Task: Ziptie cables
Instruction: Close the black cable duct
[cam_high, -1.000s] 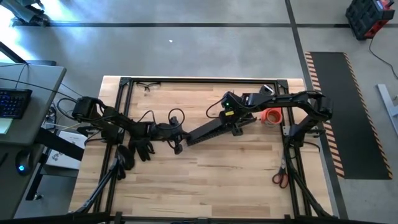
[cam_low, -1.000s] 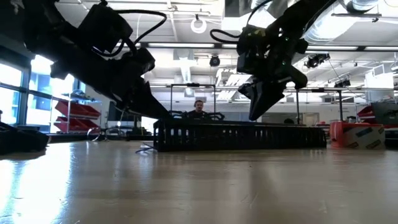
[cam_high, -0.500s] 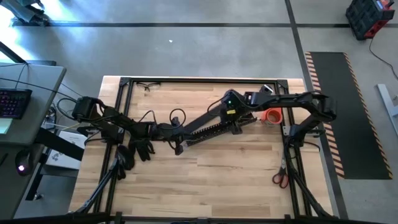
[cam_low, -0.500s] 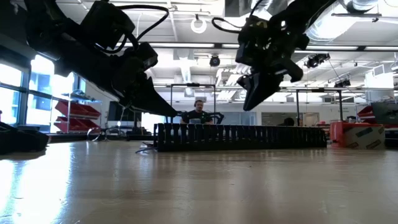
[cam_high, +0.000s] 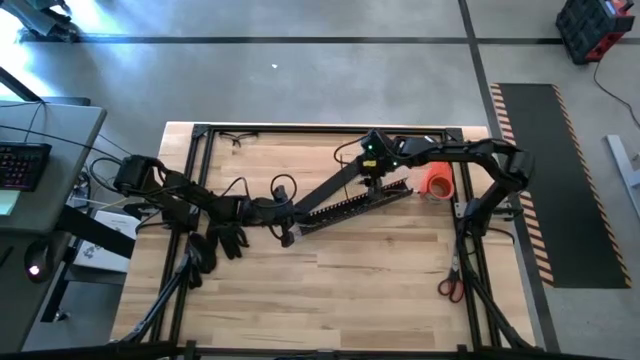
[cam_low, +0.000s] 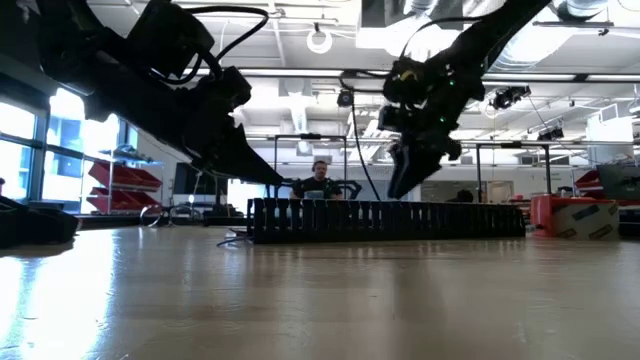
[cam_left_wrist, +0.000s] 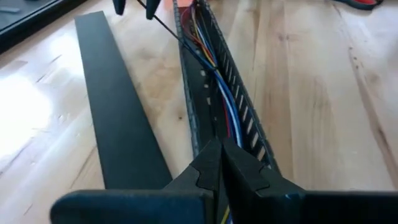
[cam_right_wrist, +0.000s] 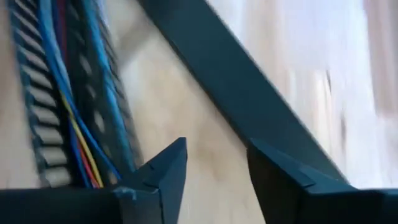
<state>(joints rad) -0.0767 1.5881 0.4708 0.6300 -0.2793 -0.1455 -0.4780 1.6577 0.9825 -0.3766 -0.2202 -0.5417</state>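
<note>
Left gripper (cam_left_wrist: 221, 163) jaws closed; right gripper (cam_right_wrist: 214, 171) jaws apart

cables (cam_left_wrist: 219, 93): near end hidden behind the left gripper (cam_left_wrist: 221, 163) fingers; far end runs out at the frame edge.
slotted channel (cam_right_wrist: 37, 106): smeared in right wrist view, teeth indistinct.
black strip (cam_left_wrist: 121, 118): cut off by the gripper body.

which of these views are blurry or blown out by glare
Right wrist view: motion-smeared, the cables and slotted channel streaked. Left wrist view: sharp, with white glare on the table. Low view: arms backlit into silhouettes by bright ceiling lights.
</note>
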